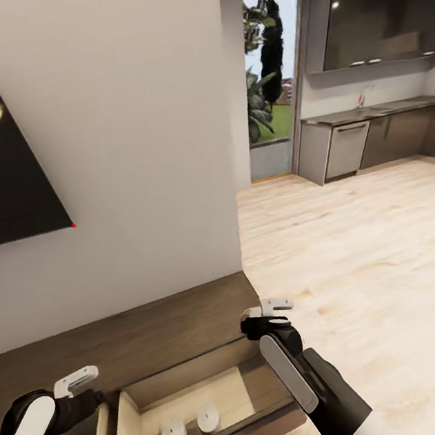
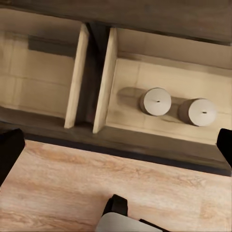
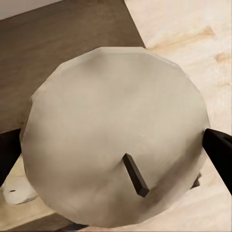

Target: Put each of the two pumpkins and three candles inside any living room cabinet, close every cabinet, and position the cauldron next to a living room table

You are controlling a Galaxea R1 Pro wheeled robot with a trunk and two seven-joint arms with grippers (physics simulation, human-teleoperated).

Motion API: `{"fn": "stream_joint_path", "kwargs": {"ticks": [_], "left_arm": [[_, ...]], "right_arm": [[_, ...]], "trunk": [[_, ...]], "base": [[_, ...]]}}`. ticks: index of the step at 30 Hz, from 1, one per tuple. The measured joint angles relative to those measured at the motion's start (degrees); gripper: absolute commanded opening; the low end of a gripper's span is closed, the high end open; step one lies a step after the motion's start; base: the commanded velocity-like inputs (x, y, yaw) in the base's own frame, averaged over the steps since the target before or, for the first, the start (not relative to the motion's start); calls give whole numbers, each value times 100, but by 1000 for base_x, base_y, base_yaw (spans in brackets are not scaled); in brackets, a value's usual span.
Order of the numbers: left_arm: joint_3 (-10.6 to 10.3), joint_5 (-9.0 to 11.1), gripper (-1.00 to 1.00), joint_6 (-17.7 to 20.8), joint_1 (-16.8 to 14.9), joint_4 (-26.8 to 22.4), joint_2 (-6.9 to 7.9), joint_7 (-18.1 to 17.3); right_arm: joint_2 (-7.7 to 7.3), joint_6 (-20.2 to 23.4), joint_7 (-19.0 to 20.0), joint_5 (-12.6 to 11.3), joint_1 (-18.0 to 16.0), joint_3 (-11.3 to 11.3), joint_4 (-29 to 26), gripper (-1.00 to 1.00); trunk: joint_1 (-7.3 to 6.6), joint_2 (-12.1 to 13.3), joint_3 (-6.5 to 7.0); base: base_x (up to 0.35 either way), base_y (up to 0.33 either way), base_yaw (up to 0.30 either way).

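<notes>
Candle (image 3: 116, 140) clenched in right hand (image 1: 276, 310) (over cabinet (image 1: 143, 326)); left hand (image 1: 76, 381) released.

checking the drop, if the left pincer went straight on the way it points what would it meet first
Probably the front wall of the open drawer or the floor before it; the two candles lie off to one side. Depth is unclear.

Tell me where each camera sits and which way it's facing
Head view: from the robot's head, down over both arms, the left gripper, the right gripper and the open cabinet.
Left wrist view: above the drawers, facing down on two candles; dark fingertips at the edges.
Right wrist view: tight on a held candle; fingertip beside it.
Shared: head and left wrist views show the drawer's candles.
</notes>
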Motion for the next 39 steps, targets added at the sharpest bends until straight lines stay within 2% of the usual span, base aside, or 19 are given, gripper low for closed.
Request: {"fn": "stream_joint_path", "kwargs": {"ticks": [8,22,25,28,30,39], "left_arm": [[0,0,100,5,5,-1,0,0],[0,2,100,1,3,1,-25,0],[0,1,100,2,3,1,-36,2],[-3,0,100,4,3,1,-42,1],[-2,0,100,3,2,2,-43,0],[-1,0,100,2,4,1,-44,-1]], "right_arm": [[0,0,1,1,0,-1,0,-100],[0,-2,3,-6,0,1,0,-100],[0,-4,38,-8,0,24,0,-100],[0,-32,48,-21,0,225,0,-100],[0,-35,51,-8,1,283,-1,-100],[0,-51,61,3,0,332,-1,-100]], "trunk": [[1,0,26],[2,0,70],[1,0,73],[1,0,74],[1,0,74],[1,0,74]], "base": [[231,141,273],[45,2,266],[186,-1,77],[158,-17,13],[201,-20,-110],[173,-19,-104]]}}
